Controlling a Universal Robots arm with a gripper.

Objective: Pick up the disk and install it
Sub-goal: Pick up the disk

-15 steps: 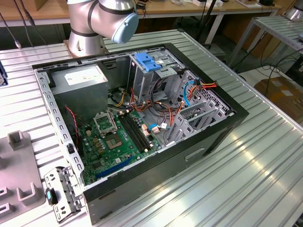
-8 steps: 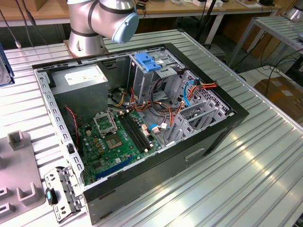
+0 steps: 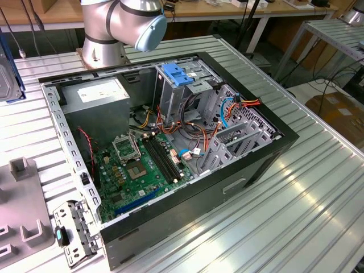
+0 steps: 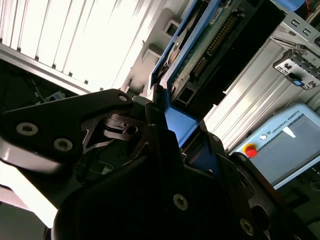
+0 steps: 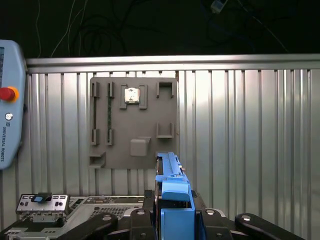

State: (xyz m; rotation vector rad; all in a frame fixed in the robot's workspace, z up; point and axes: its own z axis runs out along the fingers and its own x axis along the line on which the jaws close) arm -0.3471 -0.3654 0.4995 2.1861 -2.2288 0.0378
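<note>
Holding the disk [image 5: 173,192] edge-on, the black jaws are clamping together on its blue-railed sides.
Beyond it, in the first wrist view, a grey fixture plate [image 5: 132,130] is lying on the ribbed metal surface [image 5: 250,130]; in the exterior view, an open computer case [image 3: 256,165] is sitting on that surface.

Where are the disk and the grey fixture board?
disk [image 5: 173,192], first wrist view, on its blue side rail.
grey fixture board [image 5: 132,125], first wrist view, on its bare face.
</note>
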